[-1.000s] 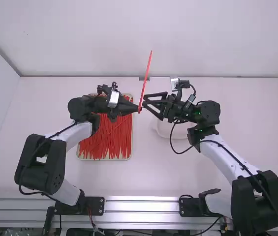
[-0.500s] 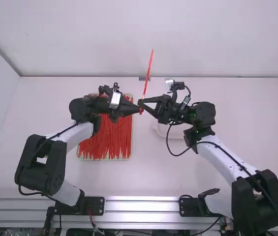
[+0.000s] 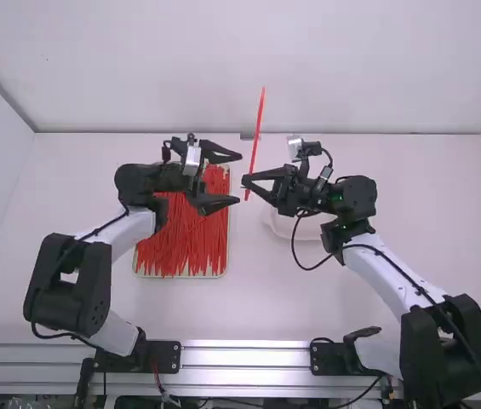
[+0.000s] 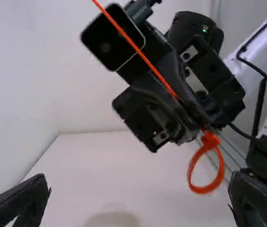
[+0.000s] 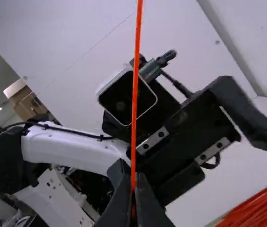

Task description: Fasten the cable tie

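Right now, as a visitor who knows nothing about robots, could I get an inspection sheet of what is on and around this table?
Surface: white table, no spills or marks seen.
Job's things: red cable tie, tail pointing up, lower end closed into a loop.
Clutter: tray full of spare ties; a white container below the right gripper.
Grippers: left gripper open, fingers spread wide, apart from the tie; right gripper shut on the tie just above the loop.
Cables: black cable hanging in a loose loop from the right wrist.
Surroundings: plain white walls; cardboard boxes and a ceiling light beyond them; a metal rail along the table's front edge.
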{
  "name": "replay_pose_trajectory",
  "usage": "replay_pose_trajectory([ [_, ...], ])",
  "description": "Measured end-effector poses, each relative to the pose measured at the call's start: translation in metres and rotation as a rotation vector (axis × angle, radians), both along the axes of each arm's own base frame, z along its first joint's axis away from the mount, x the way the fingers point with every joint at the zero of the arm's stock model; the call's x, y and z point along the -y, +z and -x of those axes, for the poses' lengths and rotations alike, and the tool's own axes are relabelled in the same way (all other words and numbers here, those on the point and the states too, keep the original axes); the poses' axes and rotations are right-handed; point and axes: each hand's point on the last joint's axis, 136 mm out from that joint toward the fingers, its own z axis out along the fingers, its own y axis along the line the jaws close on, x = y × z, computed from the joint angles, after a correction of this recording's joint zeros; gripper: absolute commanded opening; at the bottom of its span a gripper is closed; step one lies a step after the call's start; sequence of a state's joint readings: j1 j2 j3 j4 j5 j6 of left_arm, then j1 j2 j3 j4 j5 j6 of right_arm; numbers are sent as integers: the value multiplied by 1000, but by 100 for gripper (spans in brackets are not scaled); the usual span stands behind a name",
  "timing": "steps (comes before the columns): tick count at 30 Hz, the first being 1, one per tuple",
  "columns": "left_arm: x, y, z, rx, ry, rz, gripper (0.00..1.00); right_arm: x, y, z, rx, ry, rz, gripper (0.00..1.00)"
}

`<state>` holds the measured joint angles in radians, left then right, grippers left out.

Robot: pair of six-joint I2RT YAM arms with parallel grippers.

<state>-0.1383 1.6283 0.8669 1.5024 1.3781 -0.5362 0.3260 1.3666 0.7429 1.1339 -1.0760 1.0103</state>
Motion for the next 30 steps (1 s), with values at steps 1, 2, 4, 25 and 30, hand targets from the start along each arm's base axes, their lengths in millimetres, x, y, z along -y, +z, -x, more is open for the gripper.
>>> replay_pose_trajectory([
  [1, -5, -1, -5, -24, 16, -1, 99, 4, 0, -4, -2, -14, 1, 0],
  [2, -8, -1, -7, -40, 26, -1, 99, 7, 0, -5, -3, -19, 1, 0],
  [4, -17, -1, -18, -105, 60, 3, 99, 12, -1, -10, -3, -35, 3, 0],
  [25, -77, 10, -105, -783, 320, -42, 99, 89, 20, -76, -82, -243, 91, 0],
  [30, -90, -11, -113, -948, 536, -149, 99, 100, 19, -86, -109, -280, 157, 0],
])
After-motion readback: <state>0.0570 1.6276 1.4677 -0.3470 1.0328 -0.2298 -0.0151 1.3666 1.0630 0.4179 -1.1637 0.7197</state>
